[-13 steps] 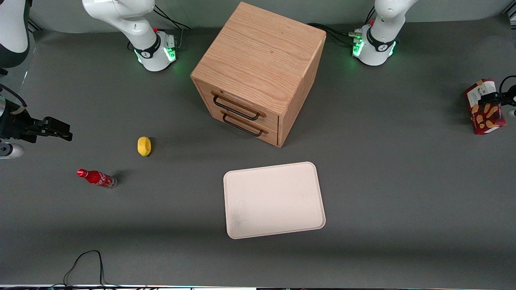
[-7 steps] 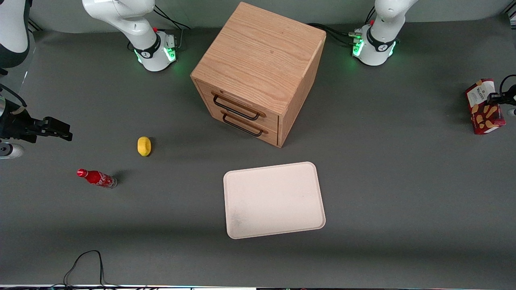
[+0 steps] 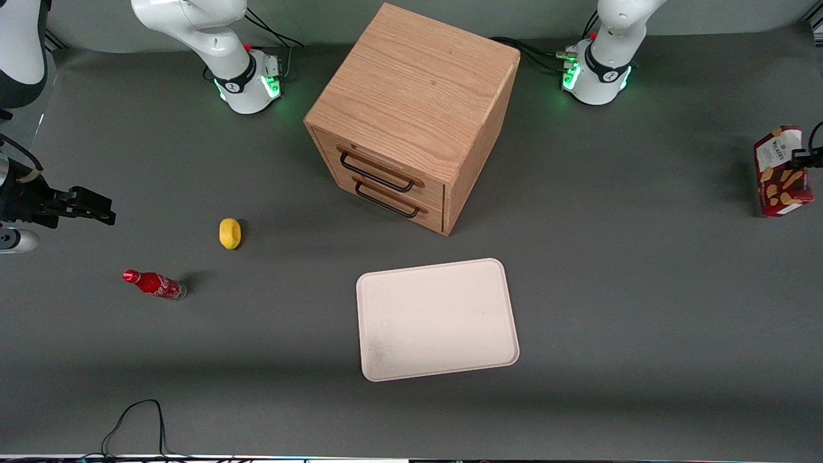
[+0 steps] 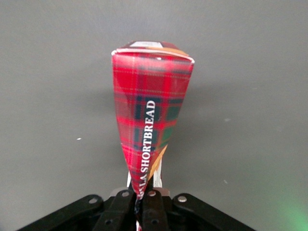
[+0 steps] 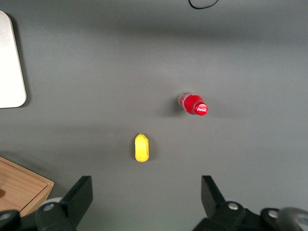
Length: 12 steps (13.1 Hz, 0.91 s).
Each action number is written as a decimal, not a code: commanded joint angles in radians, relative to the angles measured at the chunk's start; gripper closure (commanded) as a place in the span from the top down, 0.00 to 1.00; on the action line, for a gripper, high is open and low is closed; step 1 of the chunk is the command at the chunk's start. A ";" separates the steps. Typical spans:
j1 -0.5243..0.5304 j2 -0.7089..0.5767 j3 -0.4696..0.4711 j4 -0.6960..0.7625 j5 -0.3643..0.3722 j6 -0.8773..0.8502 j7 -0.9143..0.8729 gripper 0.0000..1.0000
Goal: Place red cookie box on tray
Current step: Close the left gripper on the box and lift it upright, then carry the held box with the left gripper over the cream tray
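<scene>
While hand [image 4: 143,202] grips it, red cookie box [image 4: 150,115] reads "SHORTBREAD".

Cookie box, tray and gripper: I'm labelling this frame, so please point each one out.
red cookie box [image 3: 781,172], front view, its printed face.
tray [image 3: 437,318], front view, bare middle of its floor.
gripper [image 4: 143,192], left wrist view, where its fingers pinch the box.

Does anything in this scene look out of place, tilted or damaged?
The red cookie box is off the table, pinched in the gripper at the working arm's end, far from the tray. Its carton narrows to a squeezed wedge at the fingers. The soda bottle leans instead of standing straight.
</scene>
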 commanded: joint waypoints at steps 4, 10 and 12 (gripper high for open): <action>-0.124 -0.061 0.005 0.377 0.011 -0.483 -0.040 0.00; -0.262 -0.052 0.005 0.607 0.015 -0.725 -0.200 0.00; -0.322 -0.049 0.005 0.631 0.015 -0.757 -0.273 0.00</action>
